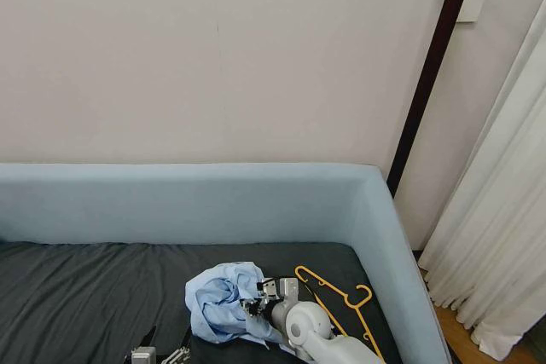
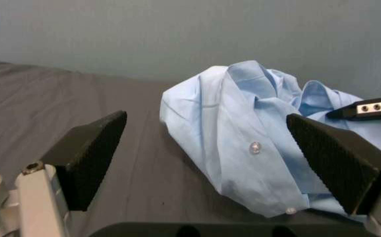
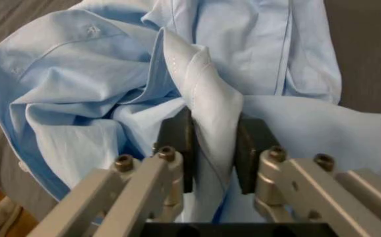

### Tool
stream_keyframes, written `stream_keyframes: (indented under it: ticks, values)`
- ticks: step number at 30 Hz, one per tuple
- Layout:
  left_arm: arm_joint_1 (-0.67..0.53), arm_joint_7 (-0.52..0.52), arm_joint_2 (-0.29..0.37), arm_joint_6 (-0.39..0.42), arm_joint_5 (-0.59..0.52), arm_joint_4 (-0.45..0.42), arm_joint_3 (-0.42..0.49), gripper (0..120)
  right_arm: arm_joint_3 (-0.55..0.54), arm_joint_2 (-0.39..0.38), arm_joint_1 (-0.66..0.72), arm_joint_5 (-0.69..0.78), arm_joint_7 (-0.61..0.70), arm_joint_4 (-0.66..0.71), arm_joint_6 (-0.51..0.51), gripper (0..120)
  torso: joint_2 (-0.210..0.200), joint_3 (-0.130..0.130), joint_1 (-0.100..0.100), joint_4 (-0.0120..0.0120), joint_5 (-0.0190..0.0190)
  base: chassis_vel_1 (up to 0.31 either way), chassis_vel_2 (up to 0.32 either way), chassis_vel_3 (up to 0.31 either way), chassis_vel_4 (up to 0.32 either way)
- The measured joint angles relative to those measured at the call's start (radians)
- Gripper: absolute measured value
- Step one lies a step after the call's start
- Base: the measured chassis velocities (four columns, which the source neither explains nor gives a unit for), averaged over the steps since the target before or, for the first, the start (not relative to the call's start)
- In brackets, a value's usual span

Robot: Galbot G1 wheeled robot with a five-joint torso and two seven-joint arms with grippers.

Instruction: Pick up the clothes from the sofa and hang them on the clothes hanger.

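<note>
The right gripper (image 3: 213,143) reaches low and pinches a fold of the blue shirt (image 1: 220,300), crumpled on the sofa (image 1: 77,296). The left gripper (image 2: 207,121) gapes wide, seemingly just left of it.

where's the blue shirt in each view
Head view: shirt lies crumpled on the dark sofa seat, low centre, beside the orange hanger.
Left wrist view: shirt lies ahead of the open left gripper, apart from it.
Right wrist view: shirt has a fold pinched in the right gripper.
Shared landmark: the right gripper on the shirt, also seen in head view and left wrist view.
</note>
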Motion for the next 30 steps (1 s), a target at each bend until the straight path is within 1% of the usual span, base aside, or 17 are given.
stream_keyframes:
  ticks: [1, 4, 5, 7, 10, 13, 14, 15, 17, 19, 20, 24, 25, 30]
  values:
    - [0.000, 0.000, 0.000, 0.000, 0.000, 0.000, 0.000, 96, 0.000, 0.000, 0.000, 0.000, 0.000, 0.000, 0.000, 20, 0.000, 0.000, 0.000, 0.0000, 0.0000, 0.000, 0.000, 0.000, 0.000]
    - [-0.002, 0.000, 0.000, 0.003, -0.001, 0.000, 0.003, 96, -0.002, -0.007, 0.001, -0.020, -0.003, 0.006, 0.012, 4, 0.000, 0.000, 0.000, 0.0000, 0.0001, 0.000, 0.000, 0.000, 0.000]
    - [-0.002, 0.000, 0.000, 0.003, -0.001, 0.000, 0.003, 96, -0.002, -0.007, 0.001, -0.020, -0.003, 0.006, 0.012, 4, 0.000, 0.000, 0.000, 0.0000, 0.0001, 0.000, 0.000, 0.000, 0.000]
    - [-0.003, -0.001, 0.000, 0.004, -0.001, -0.001, 0.005, 96, -0.002, -0.014, -0.002, -0.044, -0.008, 0.016, 0.024, 0, 0.000, 0.000, 0.000, 0.0001, 0.0001, 0.000, 0.000, 0.000, 0.000]
    - [-0.006, -0.001, 0.000, 0.004, -0.002, -0.001, 0.007, 95, -0.003, -0.029, -0.008, -0.085, -0.007, 0.038, 0.028, 0, 0.000, 0.000, 0.000, 0.0001, 0.0001, 0.000, 0.000, 0.000, 0.000]
    - [-0.014, -0.003, -0.001, 0.005, -0.003, 0.000, 0.012, 95, -0.006, -0.064, -0.016, -0.123, 0.016, 0.104, 0.014, 0, 0.000, 0.000, 0.000, -0.0001, 0.0002, 0.000, 0.000, 0.000, 0.000]
    - [-0.019, -0.003, -0.003, 0.006, -0.005, 0.000, 0.014, 95, -0.006, -0.086, -0.016, -0.150, 0.022, 0.145, 0.013, 0, 0.000, 0.000, 0.000, 0.0000, 0.0002, 0.000, 0.000, 0.000, 0.000]
    - [-0.019, -0.003, -0.003, 0.006, -0.005, 0.000, 0.014, 95, -0.006, -0.086, -0.016, -0.150, 0.022, 0.145, 0.013, 0, 0.000, 0.000, 0.000, 0.0000, 0.0002, 0.000, 0.000, 0.000, 0.000]
    - [-0.026, -0.004, -0.006, 0.009, -0.007, 0.000, 0.018, 95, -0.007, -0.120, -0.010, -0.211, 0.016, 0.196, 0.023, 0, 0.000, 0.000, 0.000, 0.0001, 0.0003, 0.000, 0.000, 0.000, 0.000]
    - [-0.035, -0.005, -0.008, 0.015, -0.009, -0.002, 0.022, 95, -0.007, -0.164, 0.011, -0.299, -0.005, 0.240, 0.055, 0, 0.000, 0.000, 0.000, -0.0001, 0.0002, 0.000, 0.000, 0.000, 0.000]
    - [-0.035, -0.005, -0.008, 0.015, -0.009, -0.002, 0.022, 95, -0.007, -0.164, 0.011, -0.299, -0.005, 0.240, 0.055, 0, 0.000, 0.000, 0.000, -0.0001, 0.0002, 0.000, 0.000, 0.000, 0.000]
    - [-0.050, -0.007, -0.009, 0.021, -0.014, -0.006, 0.026, 95, -0.019, -0.238, 0.066, -0.413, -0.041, 0.312, 0.119, 0, 0.000, 0.000, 0.000, -0.0001, 0.0001, 0.000, 0.000, 0.000, 0.000]
    - [-0.050, -0.007, -0.009, 0.021, -0.014, -0.006, 0.026, 95, -0.019, -0.238, 0.066, -0.413, -0.041, 0.312, 0.119, 0, 0.000, 0.000, 0.000, -0.0001, 0.0001, 0.000, 0.000, 0.000, 0.000]
    - [-0.062, -0.010, -0.011, 0.029, -0.024, -0.009, 0.026, 95, -0.046, -0.257, 0.136, -0.580, -0.093, 0.362, 0.204, 0, 0.000, 0.000, 0.000, 0.0001, 0.0001, 0.000, 0.000, 0.000, 0.000]
